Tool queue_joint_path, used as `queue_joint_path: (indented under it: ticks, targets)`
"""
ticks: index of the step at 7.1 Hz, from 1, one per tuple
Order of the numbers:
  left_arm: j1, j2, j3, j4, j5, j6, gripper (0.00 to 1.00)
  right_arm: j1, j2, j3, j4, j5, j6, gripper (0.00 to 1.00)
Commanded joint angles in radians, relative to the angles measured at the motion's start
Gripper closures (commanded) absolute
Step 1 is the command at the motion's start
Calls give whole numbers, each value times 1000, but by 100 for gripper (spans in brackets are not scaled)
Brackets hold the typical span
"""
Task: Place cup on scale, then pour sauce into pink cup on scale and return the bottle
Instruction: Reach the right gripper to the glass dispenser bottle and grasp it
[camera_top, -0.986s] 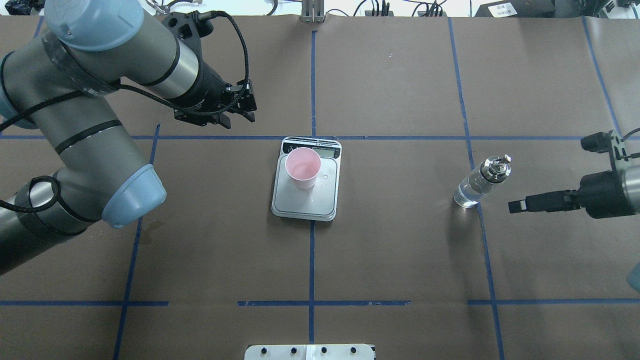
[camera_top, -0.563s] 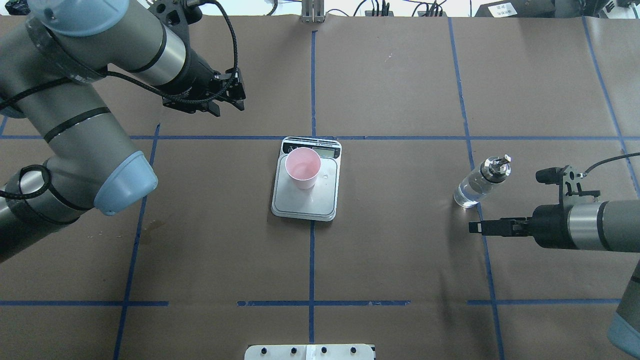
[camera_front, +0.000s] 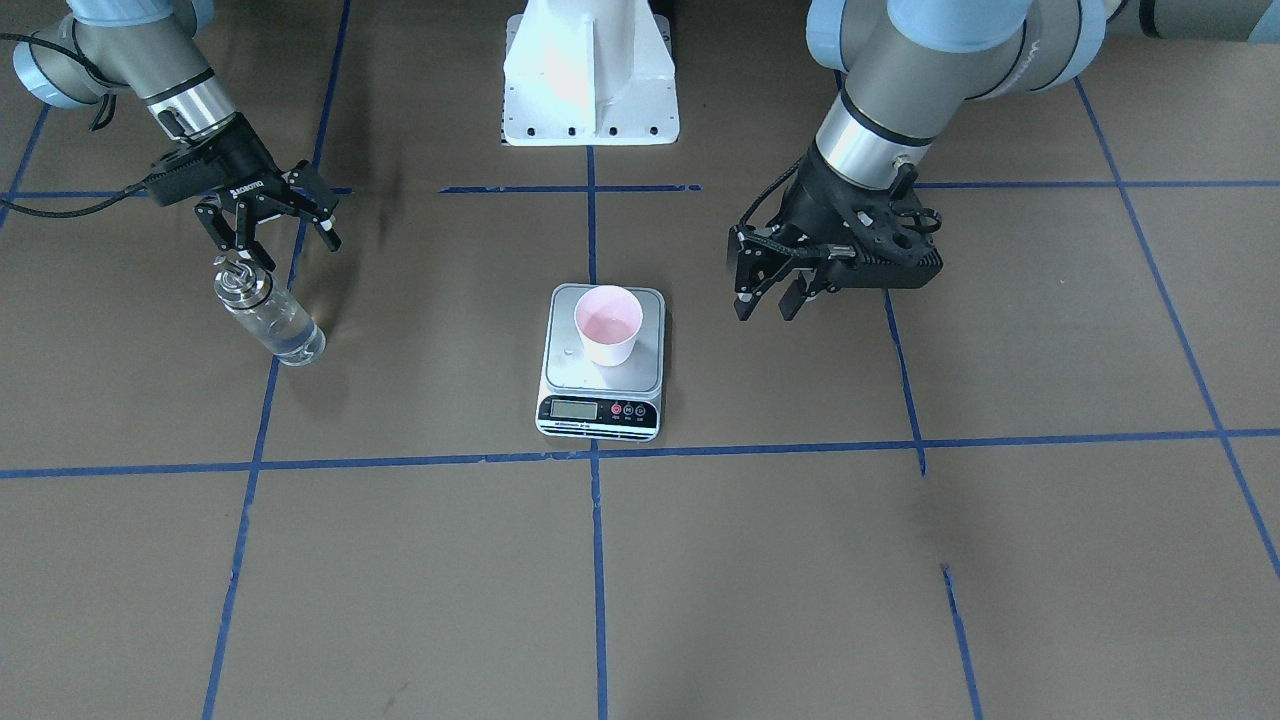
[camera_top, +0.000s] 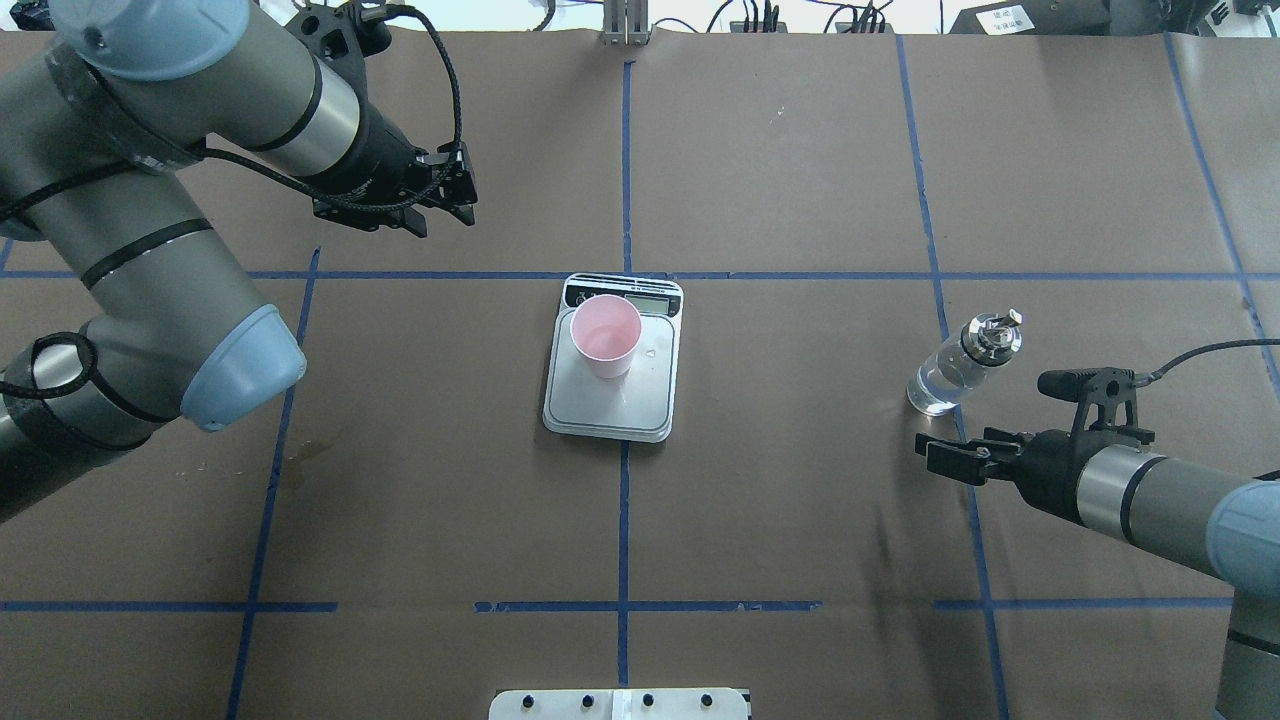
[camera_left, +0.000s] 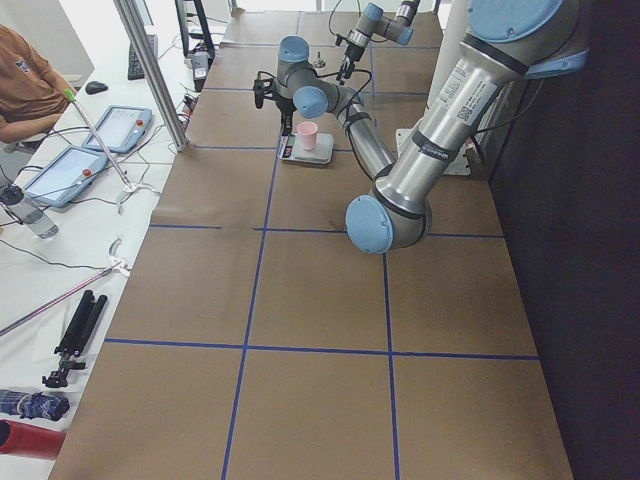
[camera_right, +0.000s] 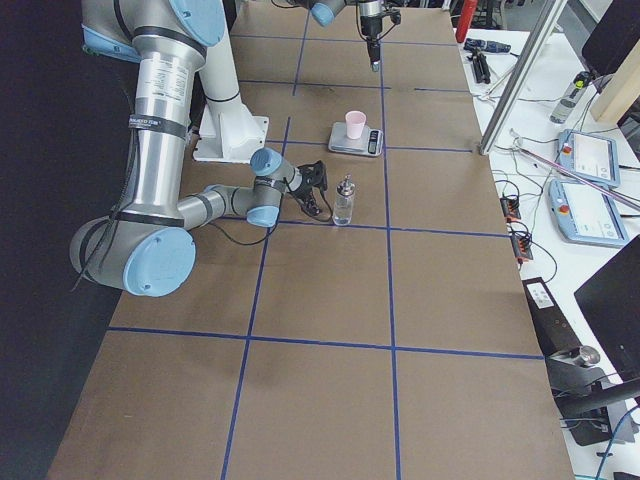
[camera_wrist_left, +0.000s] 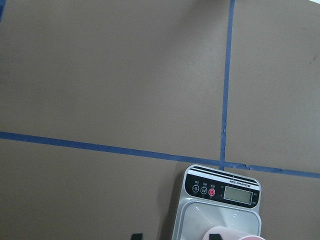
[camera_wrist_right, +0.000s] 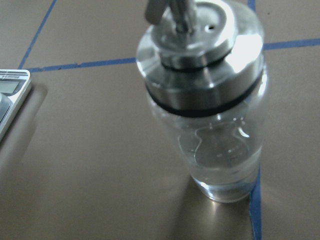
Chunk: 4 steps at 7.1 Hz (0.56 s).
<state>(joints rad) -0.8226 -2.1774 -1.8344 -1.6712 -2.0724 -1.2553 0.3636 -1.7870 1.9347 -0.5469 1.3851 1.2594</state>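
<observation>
The pink cup (camera_top: 605, 335) stands upright on the scale (camera_top: 640, 400) at the table's middle, toward the display end. The bottle (camera_top: 958, 368), clear glass with a metal collar and spout, stands on a blue tape line to the right, with clear sauce (camera_wrist_right: 220, 170) in its lower part. My right gripper (camera_top: 925, 458) is open and empty, level with the bottle (camera_front: 268, 318) on the robot's side and a short way off it. The bottle (camera_wrist_right: 207, 110) fills the right wrist view. My left gripper (camera_front: 765, 312) hangs open and empty, off to the scale's (camera_front: 560, 375) side.
Blue tape lines divide the brown paper on the table. The robot's white base (camera_front: 590, 75) stands at the table's near edge. Tablets (camera_left: 85, 165) and a person sit at a side bench beyond the table's far edge.
My left gripper has shifted slightly to the left. My right gripper has swung in toward the robot's side of the bottle and turned, so its spread fingers show.
</observation>
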Motion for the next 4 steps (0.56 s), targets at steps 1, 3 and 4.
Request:
queue_joint_path:
  ticks: [1,3,4]
  targets:
    - [0,4,3,-4,0,-1,46,-118,1,15,-60,-304,-2,0]
    - [0,5,3,-4,0,1,46,-126,-6,7,-68,-383,14,0]
    - [0,4,1,-4,0,-1,46,-130,1,6,-121,-417,18,0]
